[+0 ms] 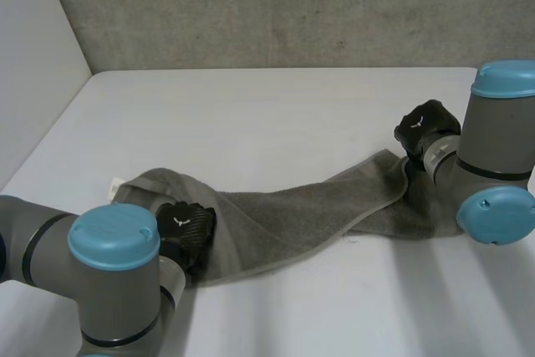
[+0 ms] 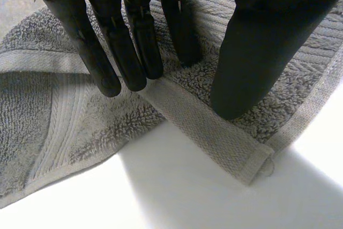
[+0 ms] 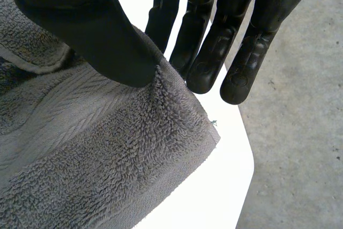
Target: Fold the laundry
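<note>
A grey towel (image 1: 292, 219) lies stretched in a long band across the white table (image 1: 276, 114). My left hand (image 1: 185, 225) is set on its left end. In the left wrist view the straight fingers (image 2: 134, 52) and the thumb touch down on the towel (image 2: 53, 105) beside a turned-over hem corner, with flat cloth between them. My right hand (image 1: 426, 127) is at the towel's right end. In the right wrist view its thumb (image 3: 91, 30) presses a corner of the towel (image 3: 96, 154) against the fingers behind it, lifting that corner off the table.
A concrete wall (image 1: 276, 6) runs behind the table and a pale panel (image 1: 33, 56) closes its left side. A small white tag (image 1: 117, 183) pokes out at the towel's left end. Past my right hand the table's edge (image 3: 236, 186) drops to the grey floor (image 3: 295, 132).
</note>
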Motion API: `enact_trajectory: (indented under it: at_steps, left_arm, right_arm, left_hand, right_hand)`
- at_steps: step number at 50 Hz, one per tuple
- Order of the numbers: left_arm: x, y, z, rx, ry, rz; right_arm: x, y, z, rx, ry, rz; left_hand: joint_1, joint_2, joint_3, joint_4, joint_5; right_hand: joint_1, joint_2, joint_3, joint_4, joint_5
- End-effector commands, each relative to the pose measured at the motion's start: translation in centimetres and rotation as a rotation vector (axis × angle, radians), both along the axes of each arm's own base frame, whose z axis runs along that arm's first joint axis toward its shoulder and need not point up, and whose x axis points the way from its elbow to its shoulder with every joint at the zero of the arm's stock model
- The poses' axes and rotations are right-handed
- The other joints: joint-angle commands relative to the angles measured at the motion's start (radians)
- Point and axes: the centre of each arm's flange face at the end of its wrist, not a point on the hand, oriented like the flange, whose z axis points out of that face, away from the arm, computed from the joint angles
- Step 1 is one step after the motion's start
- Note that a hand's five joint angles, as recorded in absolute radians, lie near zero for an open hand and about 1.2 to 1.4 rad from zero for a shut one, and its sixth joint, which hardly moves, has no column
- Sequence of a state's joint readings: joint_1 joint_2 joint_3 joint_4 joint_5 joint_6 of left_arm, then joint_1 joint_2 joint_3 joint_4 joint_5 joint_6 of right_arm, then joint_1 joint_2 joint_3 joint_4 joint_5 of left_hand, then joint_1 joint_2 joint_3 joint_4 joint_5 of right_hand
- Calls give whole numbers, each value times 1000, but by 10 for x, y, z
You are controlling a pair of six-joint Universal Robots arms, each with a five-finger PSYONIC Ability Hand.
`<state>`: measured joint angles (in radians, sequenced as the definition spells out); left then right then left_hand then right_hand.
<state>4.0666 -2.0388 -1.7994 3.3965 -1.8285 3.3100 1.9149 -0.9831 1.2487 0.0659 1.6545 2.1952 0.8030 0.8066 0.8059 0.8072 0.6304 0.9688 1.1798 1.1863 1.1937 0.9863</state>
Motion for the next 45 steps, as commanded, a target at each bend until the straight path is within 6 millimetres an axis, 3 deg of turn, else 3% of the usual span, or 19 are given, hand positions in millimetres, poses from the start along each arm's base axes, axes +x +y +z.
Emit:
enact_trajectory:
  at_steps: [1, 12, 14, 16, 26, 45]
  left_arm:
    - [0, 0, -2, -14, -32, -16]
    - [1, 1, 0, -7, -37, -15]
    - [2, 2, 6, -17, -32, -14]
    - [3, 3, 10, -21, -29, -14]
    - [7, 9, 11, 21, -54, -14]
    - [6, 6, -7, 30, -65, -12]
  right_arm:
    - [0, 0, -1, 0, 6, 2]
    - [0, 1, 0, 1, 7, 1]
    - [0, 0, 0, 0, 7, 1]
    - [0, 0, -1, 1, 7, 1]
    - [0, 0, -1, 1, 7, 1]
    - [1, 1, -7, 15, 14, 3]
  left_hand:
    - [282, 279, 279, 278, 280]
    - [112, 109, 109, 108, 110]
    - [-104, -108, -107, -108, -106]
    - [-140, -144, -143, -144, -142]
    - [-158, -162, -161, -162, -160]
    - [-105, -109, -108, -109, -107]
  right_hand:
    - [428, 217, 210, 203, 235]
    - [428, 217, 210, 203, 235]
    - [428, 217, 210, 203, 235]
    - [428, 217, 210, 203, 235]
    - [428, 217, 210, 203, 235]
    - [428, 217, 210, 203, 235]
